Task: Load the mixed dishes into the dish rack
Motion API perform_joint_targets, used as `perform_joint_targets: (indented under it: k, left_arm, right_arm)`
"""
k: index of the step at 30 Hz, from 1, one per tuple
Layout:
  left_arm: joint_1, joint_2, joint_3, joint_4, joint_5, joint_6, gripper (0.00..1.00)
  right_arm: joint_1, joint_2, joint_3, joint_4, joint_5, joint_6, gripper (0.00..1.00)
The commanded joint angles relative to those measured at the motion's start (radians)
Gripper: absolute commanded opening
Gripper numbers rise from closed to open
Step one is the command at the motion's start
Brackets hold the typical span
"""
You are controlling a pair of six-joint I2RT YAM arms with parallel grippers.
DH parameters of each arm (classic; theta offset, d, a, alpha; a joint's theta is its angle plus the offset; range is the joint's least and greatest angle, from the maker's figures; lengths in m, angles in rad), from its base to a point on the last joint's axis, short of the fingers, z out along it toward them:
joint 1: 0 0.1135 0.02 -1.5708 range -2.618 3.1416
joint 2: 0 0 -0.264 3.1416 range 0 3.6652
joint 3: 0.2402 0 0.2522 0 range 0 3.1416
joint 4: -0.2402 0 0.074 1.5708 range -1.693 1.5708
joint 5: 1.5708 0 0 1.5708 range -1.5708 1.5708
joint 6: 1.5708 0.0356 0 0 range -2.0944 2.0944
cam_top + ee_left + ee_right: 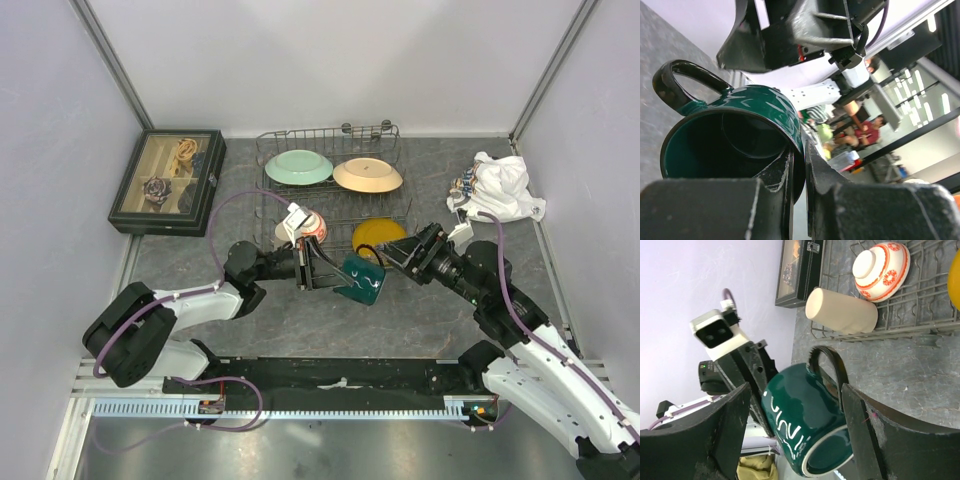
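Can make out white scrawled lettering on the side of the dark green mug (805,435), but cannot read it. Find that mug at centre frame of the top view, just below the dish rack (325,133), clamped at its rim wall by the left gripper (799,167), jaws nearly closed with one finger inside the mouth and one outside. See the right gripper (796,390) spread wide in its own wrist view, mug between the two fingers (720,435) with its handle by the right-hand one, contact impossible to tell.
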Motion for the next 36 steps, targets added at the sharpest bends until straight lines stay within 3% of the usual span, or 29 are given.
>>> perform_joint_targets:
  k: [1,9,22,36]
  left_arm:
    - [0.000,-0.032,0.050,0.306,-0.026,0.188,0.02]
    - [0.000,-0.068,0.065,0.315,-0.002,0.285,0.02]
    - [0.000,-0.077,0.089,0.350,0.020,0.239,0.02]
    - [0.000,-0.057,0.107,0.389,0.017,0.211,0.02]
  right_arm:
    - [-0.003,-0.005,-0.025,0.060,-0.020,0.022,0.80]
    - [-0.012,0.021,-0.026,0.101,-0.055,-0.002,0.80]
    - [-0.052,0.036,-0.108,0.351,-0.205,0.001,0.72]
    - [-0.085,0.079,-0.206,0.596,-0.330,0.096,0.50]
